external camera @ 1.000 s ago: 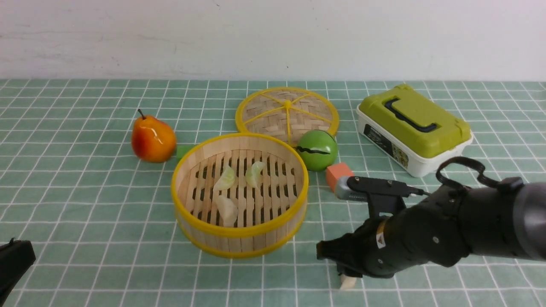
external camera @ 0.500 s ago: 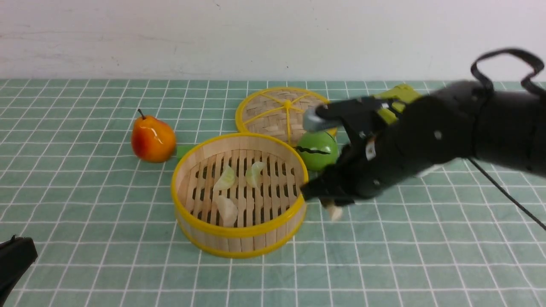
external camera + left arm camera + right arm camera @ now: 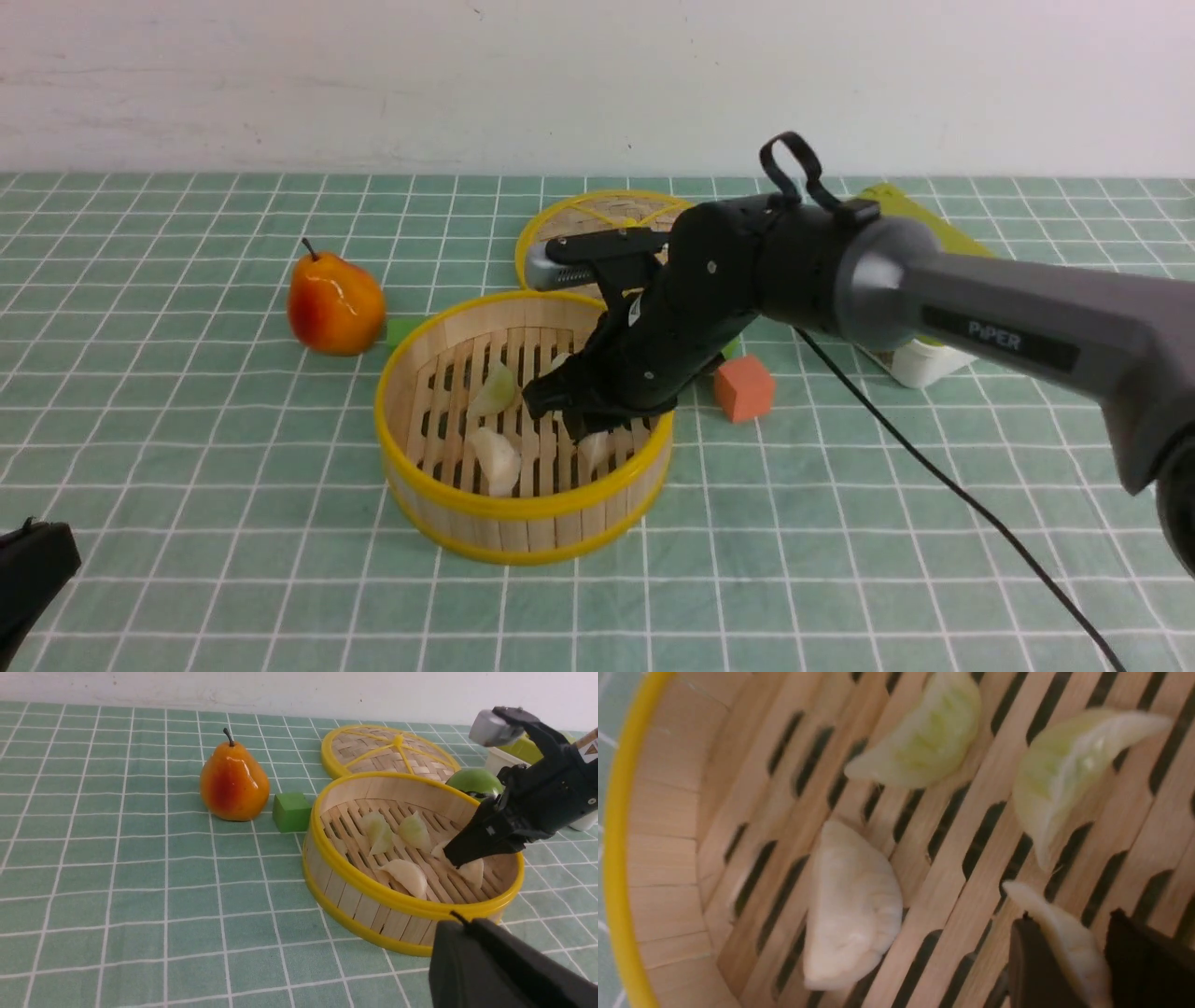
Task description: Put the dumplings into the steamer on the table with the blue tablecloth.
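The steamer (image 3: 523,509) stands mid-table on the blue tablecloth (image 3: 187,448). A yellow-green dumpling (image 3: 495,387) and a cream-white one (image 3: 495,457) lie inside; a second yellow-green one (image 3: 1064,770) shows in the right wrist view. My right gripper (image 3: 595,439) reaches down into the steamer and is shut on the other cream-white dumpling (image 3: 1069,942), low over the slats. In the left wrist view the held dumpling (image 3: 472,870) is near the steamer's right wall. My left gripper (image 3: 33,569) rests at the front left, jaws together and empty.
A pear (image 3: 334,303) and a green cube (image 3: 403,329) sit left of the steamer. The woven lid (image 3: 597,229) lies behind it. An orange cube (image 3: 744,387) and a green-lidded white box (image 3: 920,364) are to the right. A green ball (image 3: 474,781) sits behind the steamer.
My right arm has lifted the cream-white dumpling off the cloth at the front right, carried it left and back over the rim, and lowered it into the steamer. The left gripper has not moved.
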Tool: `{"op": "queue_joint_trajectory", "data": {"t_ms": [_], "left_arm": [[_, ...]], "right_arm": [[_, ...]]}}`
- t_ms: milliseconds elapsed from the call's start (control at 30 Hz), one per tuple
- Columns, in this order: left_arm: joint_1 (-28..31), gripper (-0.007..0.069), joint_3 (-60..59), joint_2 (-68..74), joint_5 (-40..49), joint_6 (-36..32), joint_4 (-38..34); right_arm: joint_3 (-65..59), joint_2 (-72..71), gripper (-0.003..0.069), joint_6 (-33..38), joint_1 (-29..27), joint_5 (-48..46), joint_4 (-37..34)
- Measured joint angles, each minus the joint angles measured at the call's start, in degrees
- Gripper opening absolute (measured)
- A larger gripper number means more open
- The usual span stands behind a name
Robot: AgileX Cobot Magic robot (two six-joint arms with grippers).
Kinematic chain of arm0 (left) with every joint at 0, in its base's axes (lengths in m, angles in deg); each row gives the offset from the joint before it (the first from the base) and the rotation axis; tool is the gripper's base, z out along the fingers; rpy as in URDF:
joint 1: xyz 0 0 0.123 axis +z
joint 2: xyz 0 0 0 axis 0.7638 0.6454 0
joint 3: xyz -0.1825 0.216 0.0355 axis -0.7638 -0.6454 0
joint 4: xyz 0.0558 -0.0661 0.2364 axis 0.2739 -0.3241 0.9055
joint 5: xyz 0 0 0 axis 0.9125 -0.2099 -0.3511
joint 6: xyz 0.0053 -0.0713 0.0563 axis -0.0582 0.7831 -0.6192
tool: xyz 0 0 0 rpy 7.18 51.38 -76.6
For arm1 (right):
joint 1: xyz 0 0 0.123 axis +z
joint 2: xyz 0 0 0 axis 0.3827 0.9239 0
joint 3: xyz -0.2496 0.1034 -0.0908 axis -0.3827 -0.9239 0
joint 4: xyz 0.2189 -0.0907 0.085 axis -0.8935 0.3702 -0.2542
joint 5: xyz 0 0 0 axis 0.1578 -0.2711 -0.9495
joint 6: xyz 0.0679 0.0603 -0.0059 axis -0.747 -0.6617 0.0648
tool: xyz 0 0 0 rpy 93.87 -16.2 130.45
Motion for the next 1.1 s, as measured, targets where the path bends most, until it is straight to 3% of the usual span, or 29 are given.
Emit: {"op": "queue_joint_trajectory", "data": {"t_ms": [133,233,367,533,567,667,833,967,1100], "left_arm": [[0.0,0.0013,0.0,0.0,0.2,0.0,0.0],[0.0,0.0015,0.0,0.0,0.4,0.0,0.0],[0.0,0.0019,0.0,0.0,0.5,0.0,0.0],[0.0,0.0023,0.0,0.0,0.5,0.0,0.0],[0.0,0.0025,0.0,0.0,0.5,0.0,0.0],[0.0,0.0029,0.0,0.0,0.5,0.0,0.0],[0.0,0.0036,0.0,0.0,0.5,0.0,0.0],[0.0,0.0038,0.0,0.0,0.5,0.0,0.0],[0.0,0.0038,0.0,0.0,0.5,0.0,0.0]], "right_arm": [[0.1,-0.5,0.0369,0.0,0.0,-0.7,-0.1],[0.1,-2.0,0.0377,0.0,-0.1,-2.6,0.3],[0.1,-12.4,0.0295,1.6,-0.4,-8.3,5.0],[-1.9,-31.7,0.0097,3.4,-0.7,-11.6,12.6],[-4.6,-36.5,0.0040,3.5,-0.7,-11.7,13.5],[-12.8,-45.8,-0.0015,3.5,-0.7,-10.7,14.0],[-32.3,-57.7,-0.0020,1.6,-0.7,1.5,14.0],[-53.0,-66.7,-0.0020,-0.3,-0.7,22.1,13.8],[-65.1,-71.8,-0.0019,-0.5,-0.7,35.1,13.8]]}}
